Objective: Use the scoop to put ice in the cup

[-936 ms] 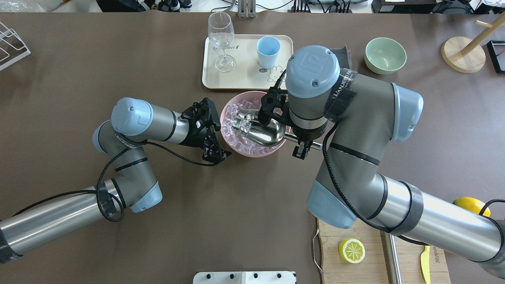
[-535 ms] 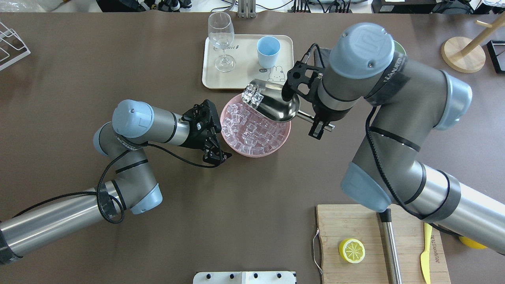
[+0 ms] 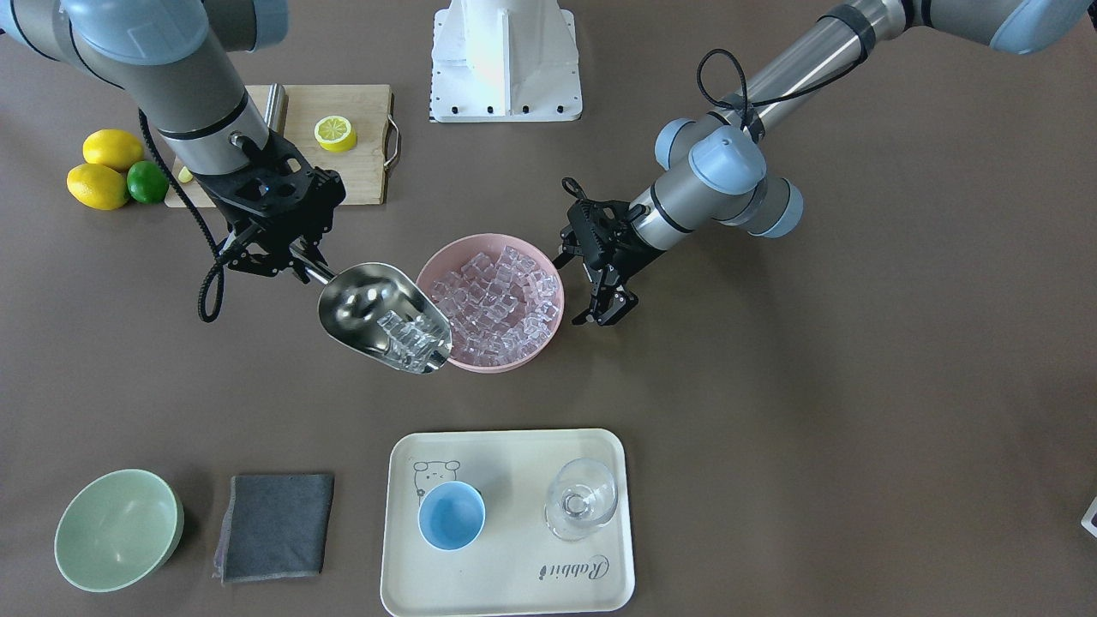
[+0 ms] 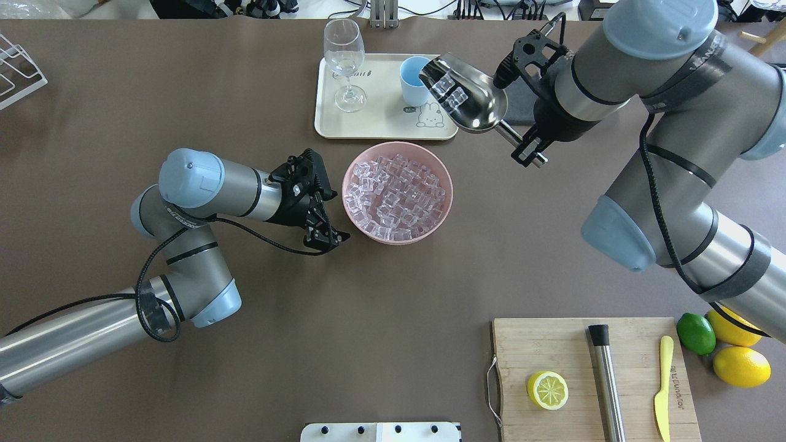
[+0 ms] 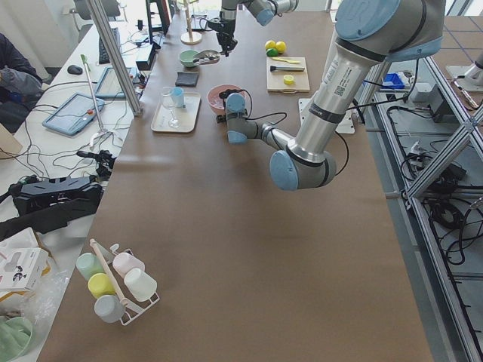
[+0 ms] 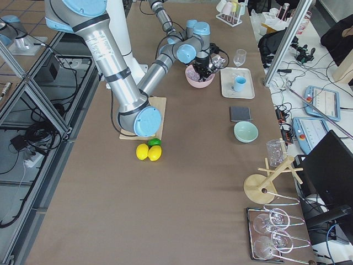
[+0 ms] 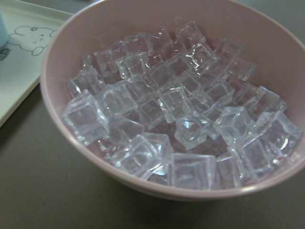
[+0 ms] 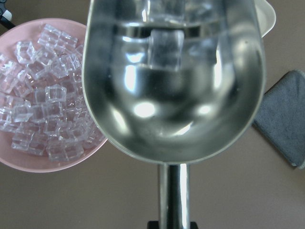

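Observation:
My right gripper [image 4: 525,144] is shut on the rod handle of the steel scoop [image 4: 470,101], which it holds raised in the air. The scoop [image 3: 377,313] carries a few clear ice cubes [image 4: 447,92] near its lip. In the overhead view that lip lies by the right rim of the light-blue cup [image 4: 412,80], which stands on the cream tray [image 4: 381,123]. In the front view the scoop is short of the cup [image 3: 452,514]. The pink bowl [image 4: 345,193] holds many ice cubes [image 4: 396,196]. My left gripper [image 4: 334,215] is open and empty, just left of the bowl.
A wine glass [image 4: 345,61] stands on the tray left of the cup. A grey cloth [image 3: 274,527] and a pale-green bowl [image 3: 116,530] lie beyond the scoop. A cutting board [image 4: 552,350] near me carries a lemon half [image 4: 548,390], a steel cylinder [image 4: 605,380] and a yellow knife [image 4: 662,387].
My right arm has lifted the loaded scoop out of the pink bowl and carried it away from me, up to the cup. My left gripper has drawn back slightly from the bowl.

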{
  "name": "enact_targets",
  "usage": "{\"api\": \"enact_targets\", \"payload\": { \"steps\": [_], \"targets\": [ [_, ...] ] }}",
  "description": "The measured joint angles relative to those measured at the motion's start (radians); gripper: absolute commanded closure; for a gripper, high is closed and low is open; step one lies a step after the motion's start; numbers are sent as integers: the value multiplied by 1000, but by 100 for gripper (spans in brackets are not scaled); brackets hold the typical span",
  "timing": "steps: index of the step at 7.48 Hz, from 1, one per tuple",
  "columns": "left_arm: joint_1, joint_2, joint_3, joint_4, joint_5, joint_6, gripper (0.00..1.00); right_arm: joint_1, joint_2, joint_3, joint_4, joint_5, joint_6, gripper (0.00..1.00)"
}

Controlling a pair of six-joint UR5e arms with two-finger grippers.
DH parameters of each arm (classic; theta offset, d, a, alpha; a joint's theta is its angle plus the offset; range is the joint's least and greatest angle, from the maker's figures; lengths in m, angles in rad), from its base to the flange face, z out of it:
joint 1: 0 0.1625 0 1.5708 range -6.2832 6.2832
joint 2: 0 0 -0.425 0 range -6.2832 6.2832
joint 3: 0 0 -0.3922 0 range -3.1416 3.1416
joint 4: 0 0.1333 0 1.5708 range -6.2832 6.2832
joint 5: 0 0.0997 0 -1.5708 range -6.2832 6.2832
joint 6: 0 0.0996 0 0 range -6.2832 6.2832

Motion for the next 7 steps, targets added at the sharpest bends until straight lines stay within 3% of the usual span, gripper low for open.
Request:
{"api": "enact_targets", "payload": {
  "steps": [2, 4, 7],
  "targets": [
    [-71, 49, -54, 60, -77, 0, 2, 52, -3, -9, 67, 28, 48, 100],
    [-133, 118, -201, 284, -120, 0, 2, 101, 4, -33, 65, 73, 72, 100],
    [-235, 150, -264, 513, -126, -6, 2, 130, 176, -199, -175, 178, 74, 100]
  ]
}}
